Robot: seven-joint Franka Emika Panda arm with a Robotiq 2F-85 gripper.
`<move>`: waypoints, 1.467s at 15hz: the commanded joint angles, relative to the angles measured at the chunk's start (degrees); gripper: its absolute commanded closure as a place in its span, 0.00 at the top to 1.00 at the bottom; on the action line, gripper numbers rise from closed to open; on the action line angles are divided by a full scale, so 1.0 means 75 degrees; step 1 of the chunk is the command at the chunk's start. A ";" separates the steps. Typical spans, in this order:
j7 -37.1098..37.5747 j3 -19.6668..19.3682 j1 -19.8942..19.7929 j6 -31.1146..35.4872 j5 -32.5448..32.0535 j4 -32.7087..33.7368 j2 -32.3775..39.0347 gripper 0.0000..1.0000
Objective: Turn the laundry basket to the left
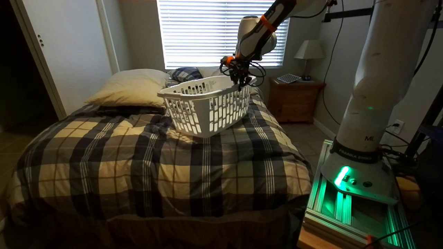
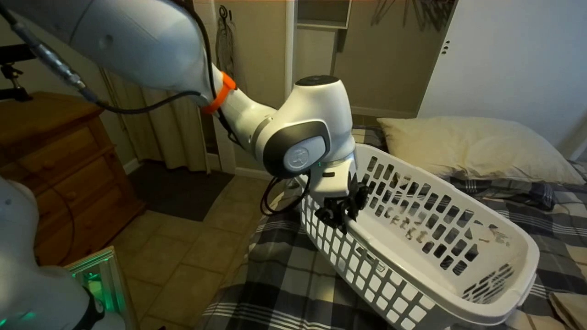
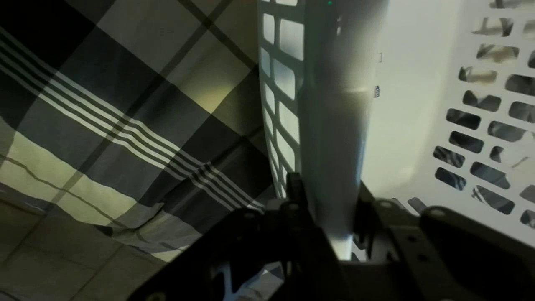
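The white laundry basket [image 1: 209,119] stands upright on a plaid bed, seen in both exterior views [image 2: 412,277]. Its long slotted side faces the robot. My gripper [image 1: 242,84] points down at the rim of that long side, and it also shows in an exterior view [image 2: 345,221]. In the wrist view the black fingers [image 3: 330,192] lie on both sides of the thick rim [image 3: 338,104], one outside and one inside the basket. They appear to press on the rim. The fingertips are partly hidden in the exterior views.
A cream pillow [image 1: 131,88] lies right beside the basket's far side. The plaid bed [image 1: 138,173] extends in front of it. A nightstand [image 1: 296,100] with a lamp [image 1: 309,50] stands past the bed. A wooden dresser [image 2: 64,178] stands behind the robot base [image 1: 360,183].
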 commanded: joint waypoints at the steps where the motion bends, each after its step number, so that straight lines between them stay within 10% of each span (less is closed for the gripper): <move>1: 0.1977 0.0046 -0.0097 0.0167 -0.1408 -0.0029 -0.0592 0.07; 9: 0.5779 0.0582 -0.0054 0.0169 -0.3348 0.0050 -0.0510 0.07; 21: 0.7539 0.1190 0.0178 -0.0009 -0.3996 0.0025 -0.0309 0.07; 22: 0.7550 0.1191 0.0181 -0.0039 -0.3992 0.0002 -0.0294 0.28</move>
